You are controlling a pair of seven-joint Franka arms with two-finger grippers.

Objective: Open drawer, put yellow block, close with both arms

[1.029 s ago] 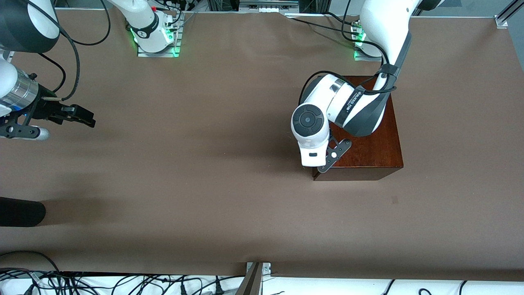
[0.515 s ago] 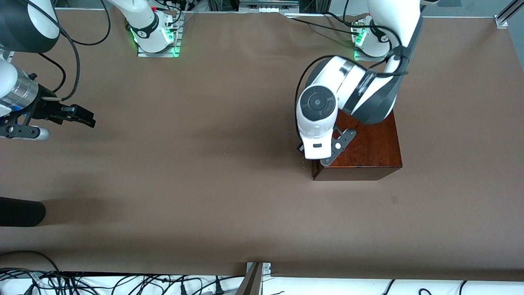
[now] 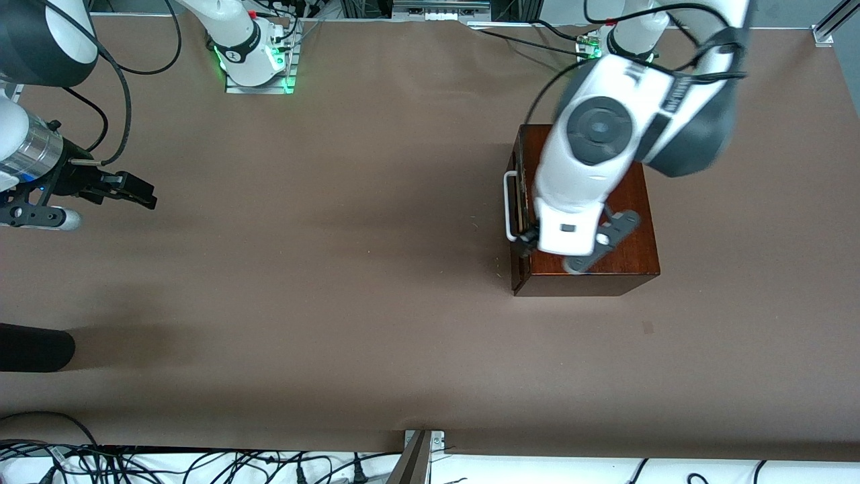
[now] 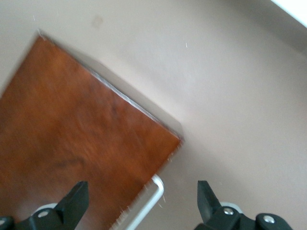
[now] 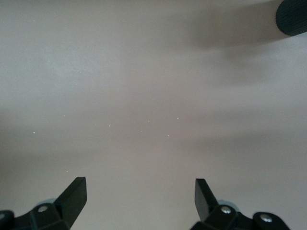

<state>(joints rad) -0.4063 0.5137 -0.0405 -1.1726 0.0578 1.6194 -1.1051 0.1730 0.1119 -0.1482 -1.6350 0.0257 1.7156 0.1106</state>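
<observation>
The dark mahogany box (image 3: 648, 245) stands toward the left arm's end of the table. Its drawer is shut, with the white loop handle (image 3: 510, 205) on the side facing the right arm's end. My left gripper (image 3: 527, 243) hangs above the box's handle edge, mostly hidden under its own wrist. In the left wrist view it (image 4: 141, 191) is open and empty, with the box top (image 4: 81, 124) and the handle (image 4: 148, 201) below it. My right gripper (image 3: 138, 191) waits open and empty over bare table (image 5: 140, 189) at the right arm's end. The yellow block is out of view.
A black rounded object (image 3: 33, 347) juts in at the right arm's end, nearer the front camera; it also shows in the right wrist view (image 5: 292, 17). The two arm bases (image 3: 255, 64) stand along the table's back edge. Cables lie past the near edge.
My left arm has lifted and swung from the box's handle side to above the box top, uncovering the white handle. The right arm has not moved.
</observation>
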